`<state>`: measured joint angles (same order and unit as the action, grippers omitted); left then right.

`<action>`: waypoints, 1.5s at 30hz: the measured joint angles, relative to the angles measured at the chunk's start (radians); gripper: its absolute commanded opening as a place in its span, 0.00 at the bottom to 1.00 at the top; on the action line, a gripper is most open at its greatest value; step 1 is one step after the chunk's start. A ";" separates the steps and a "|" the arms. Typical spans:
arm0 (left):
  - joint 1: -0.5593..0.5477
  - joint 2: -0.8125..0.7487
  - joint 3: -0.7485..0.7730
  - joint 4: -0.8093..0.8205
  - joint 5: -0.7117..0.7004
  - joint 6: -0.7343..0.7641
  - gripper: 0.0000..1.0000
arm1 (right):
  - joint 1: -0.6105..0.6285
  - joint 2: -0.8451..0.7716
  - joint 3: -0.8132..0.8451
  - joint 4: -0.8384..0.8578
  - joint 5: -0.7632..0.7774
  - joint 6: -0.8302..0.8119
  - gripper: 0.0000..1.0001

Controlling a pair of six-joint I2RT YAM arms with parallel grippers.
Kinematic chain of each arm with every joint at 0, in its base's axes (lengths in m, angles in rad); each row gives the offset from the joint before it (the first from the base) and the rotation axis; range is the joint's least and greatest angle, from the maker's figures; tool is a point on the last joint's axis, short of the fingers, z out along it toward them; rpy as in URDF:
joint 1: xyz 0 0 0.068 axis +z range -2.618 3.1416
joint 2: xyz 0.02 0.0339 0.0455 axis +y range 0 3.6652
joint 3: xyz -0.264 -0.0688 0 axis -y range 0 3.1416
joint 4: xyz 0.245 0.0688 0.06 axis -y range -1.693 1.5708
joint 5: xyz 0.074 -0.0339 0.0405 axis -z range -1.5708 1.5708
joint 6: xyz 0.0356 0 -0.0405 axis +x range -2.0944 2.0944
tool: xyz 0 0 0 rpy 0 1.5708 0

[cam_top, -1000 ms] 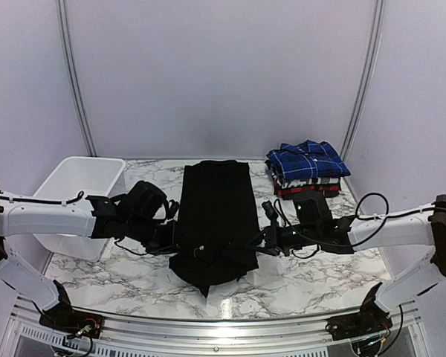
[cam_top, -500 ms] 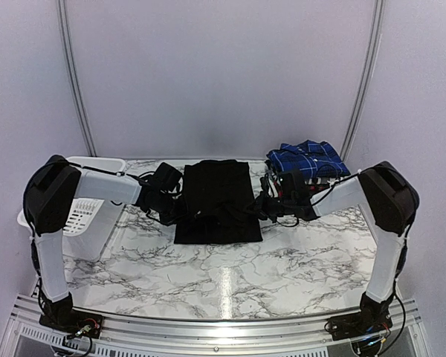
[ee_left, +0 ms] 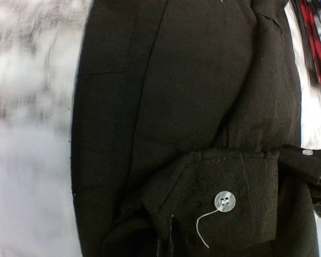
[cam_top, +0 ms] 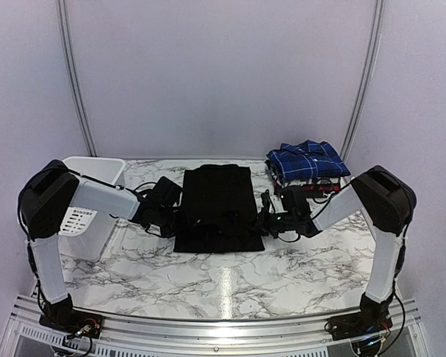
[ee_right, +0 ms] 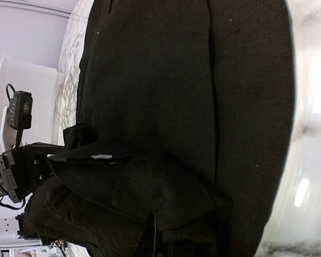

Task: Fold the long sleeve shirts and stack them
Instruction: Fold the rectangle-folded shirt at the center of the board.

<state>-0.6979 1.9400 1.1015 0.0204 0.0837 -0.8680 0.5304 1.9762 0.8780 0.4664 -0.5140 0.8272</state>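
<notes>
left gripper [cam_top: 177, 220]: mine, clenched on a bunch of cloth at the left edge of the black shirt [cam_top: 217, 201], low over the table [cam_top: 230, 286].
right gripper [cam_top: 264, 221]: also clenched, pinching the shirt's right edge directly across from the left one.
just changed: a second ago both my arms were held higher, toward the near edge, and the shirt ran long down the marble with a ragged hem. since then i have carried that hem over and down, so the cloth now lies doubled.
black shirt: a short dark rectangle in the middle of the table, near edge fairly straight, a cuff with its button [ee_left: 224, 201] folded on top (a loose thread hangs from it).
plaid stack [cam_top: 306, 169]: folded, at the far right corner, blue-and-white on top, apart from the black shirt.
basket [cam_top: 89, 175]: far left, behind my left arm.
what it means: the lengthwise fold looks made. i judge the shirt is close to stack size, so letting go cleanly and then moving it onto the pile remains.
</notes>
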 measured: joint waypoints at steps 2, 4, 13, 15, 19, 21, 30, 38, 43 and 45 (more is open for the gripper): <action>-0.031 -0.051 -0.064 0.004 -0.010 -0.016 0.00 | 0.032 -0.060 -0.074 0.004 0.013 0.009 0.00; -0.064 -0.115 -0.140 0.003 -0.027 -0.038 0.00 | 0.064 -0.124 -0.147 0.004 0.027 0.016 0.00; -0.101 -0.209 -0.194 -0.023 -0.080 -0.066 0.00 | 0.098 -0.230 -0.196 -0.065 0.073 0.008 0.00; -0.099 -0.209 -0.177 -0.035 -0.095 -0.063 0.00 | 0.093 -0.219 -0.161 -0.078 0.074 0.005 0.00; -0.080 -0.209 -0.140 -0.057 -0.106 -0.048 0.00 | 0.069 -0.194 -0.099 -0.082 0.068 0.005 0.00; -0.066 -0.209 -0.122 -0.060 -0.109 -0.040 0.01 | 0.045 -0.180 -0.071 -0.081 0.063 0.005 0.00; -0.012 -0.173 -0.041 -0.082 -0.111 0.017 0.68 | 0.005 -0.098 0.016 -0.097 0.019 -0.019 0.55; 0.029 -0.199 0.029 -0.133 -0.119 0.118 0.83 | 0.000 -0.154 0.093 -0.240 0.047 -0.149 0.71; 0.021 -0.299 -0.032 -0.146 -0.081 0.176 0.81 | 0.015 -0.266 0.087 -0.322 0.107 -0.237 0.71; 0.004 -0.352 -0.080 -0.150 -0.058 0.207 0.80 | 0.029 -0.313 0.072 -0.346 0.139 -0.274 0.71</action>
<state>-0.6937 1.5879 1.0218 -0.1291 0.0254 -0.6613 0.5591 1.6634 0.9504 0.1200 -0.3752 0.5533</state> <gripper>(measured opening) 0.817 0.713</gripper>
